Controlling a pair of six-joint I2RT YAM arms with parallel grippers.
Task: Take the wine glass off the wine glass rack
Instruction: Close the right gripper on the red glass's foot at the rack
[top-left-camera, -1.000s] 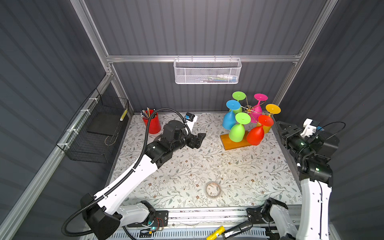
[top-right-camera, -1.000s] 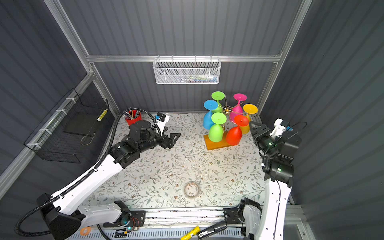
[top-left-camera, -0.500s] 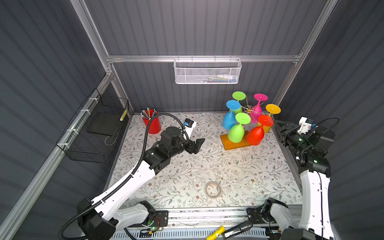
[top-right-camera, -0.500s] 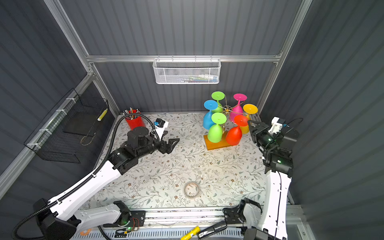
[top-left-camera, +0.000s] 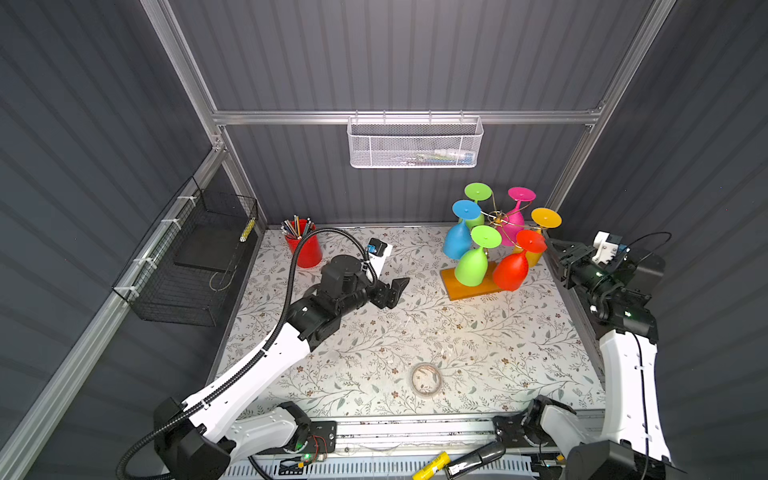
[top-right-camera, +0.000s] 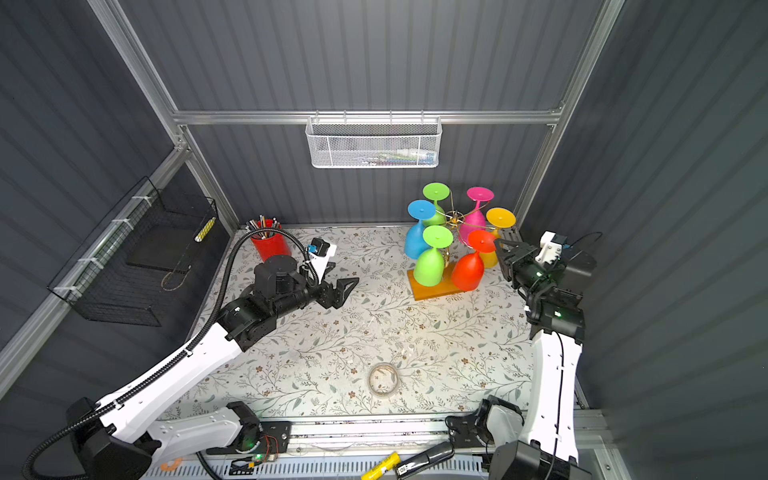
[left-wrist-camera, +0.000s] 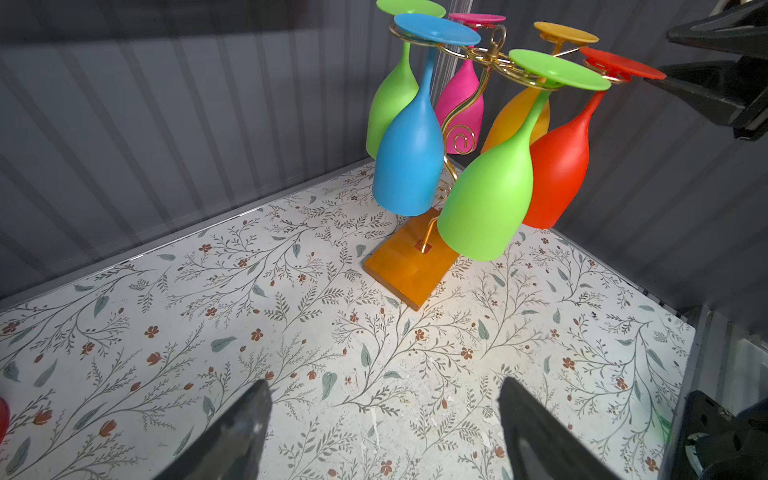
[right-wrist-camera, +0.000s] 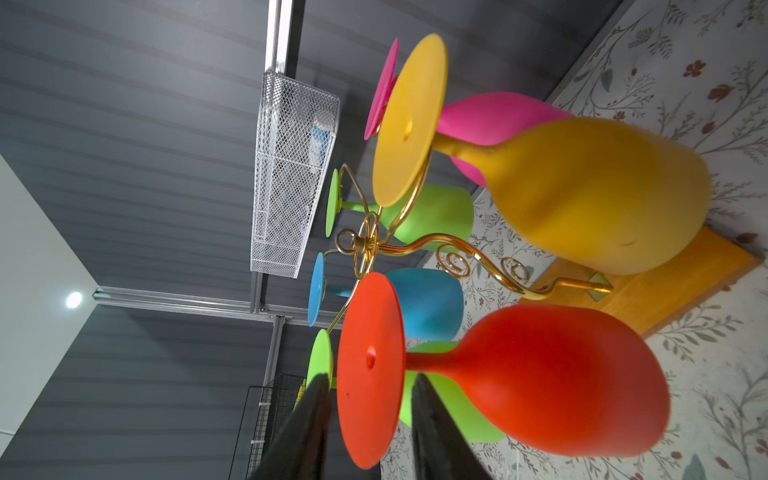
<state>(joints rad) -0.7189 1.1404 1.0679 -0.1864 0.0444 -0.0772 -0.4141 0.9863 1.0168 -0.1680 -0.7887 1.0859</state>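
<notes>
Looking over both top views, I see the flowered table (top-left-camera: 374, 345) filling the lower middle of the frame. The left arm (top-left-camera: 257, 365) slants up from the lower left toward the centre, and the right arm (top-left-camera: 627, 365) stands along the right edge. A black basket (top-left-camera: 191, 266) hangs on the wall at mid-left, and a white basket (top-left-camera: 415, 145) hangs from the rail at upper centre.

The rack (top-left-camera: 451, 284) stands on the table at right of centre, near the back wall, its wooden base flat on the mat. Six glasses hang upside down from its gold arms. The red glass (top-left-camera: 511, 270) is right of the rack's centre, beside a green glass (top-left-camera: 471, 266) at the front. Blue (top-left-camera: 457, 245), a second green (top-left-camera: 478, 193), pink (top-left-camera: 519, 195) and yellow (top-left-camera: 545, 217) hang behind them.

A red cup (top-left-camera: 305, 249) of pencils sits at the table's upper left. A tape roll (top-left-camera: 426, 378) lies low in the middle.

The left gripper (top-left-camera: 395, 289) hangs over the table's centre, well apart from the rack. The left wrist view shows its jaws spread wide with nothing between them. The right gripper (right-wrist-camera: 368, 380) is at the red glass's foot (right-wrist-camera: 370, 374). In the right wrist view its jaws stand apart, one on each side of that disc. I see a sliver of gap on both sides, so they grip nothing.
</notes>
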